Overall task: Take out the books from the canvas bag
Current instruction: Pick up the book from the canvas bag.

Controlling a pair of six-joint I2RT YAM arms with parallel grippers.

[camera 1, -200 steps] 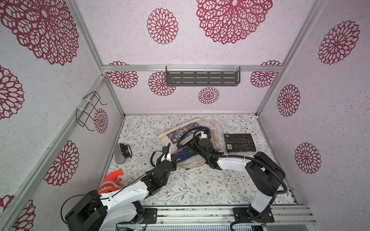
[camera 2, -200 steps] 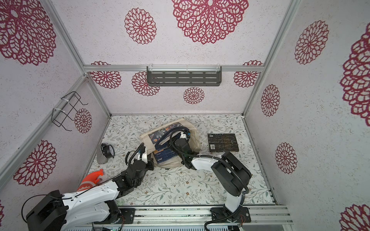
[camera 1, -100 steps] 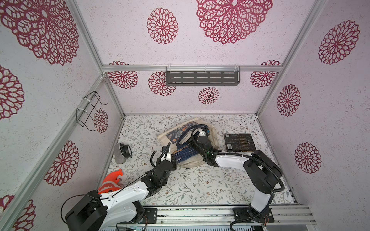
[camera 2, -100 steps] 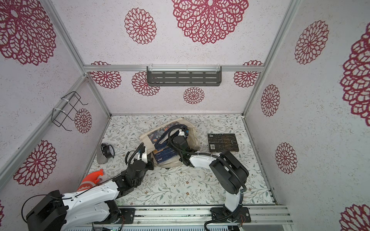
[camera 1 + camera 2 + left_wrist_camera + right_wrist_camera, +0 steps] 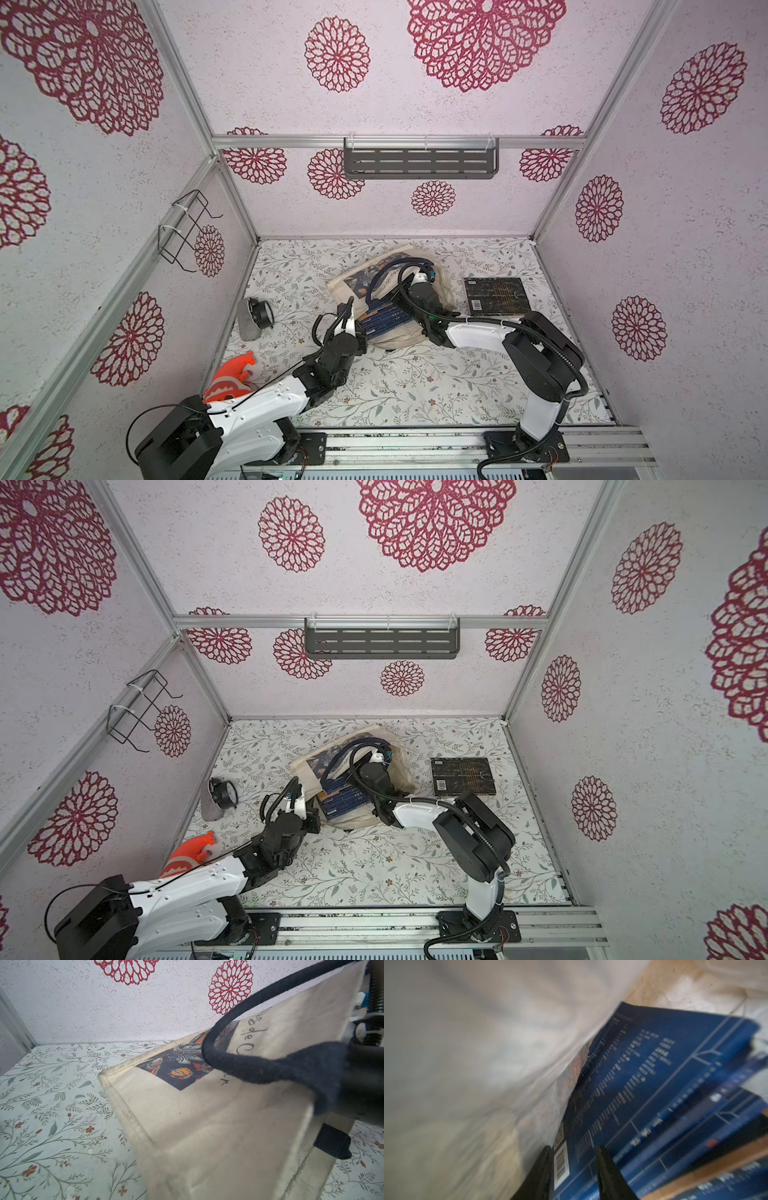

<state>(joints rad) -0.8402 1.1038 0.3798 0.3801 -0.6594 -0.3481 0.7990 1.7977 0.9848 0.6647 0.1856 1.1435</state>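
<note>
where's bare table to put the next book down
Widest: floral tabletop in front of the cream canvas bag, to the metal rail. Also the back left corner of the table. Crowded: black book right of the bag; grey object and orange object by the left wall.

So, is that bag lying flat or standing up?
Lying down: the canvas bag sprawls flat, blue books showing in its open mouth.

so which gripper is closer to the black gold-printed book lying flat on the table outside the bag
Right. The right gripper is inside the cream canvas bag, which lies next to the black book; the left gripper pinches the navy strap on the bag's left side.
</note>
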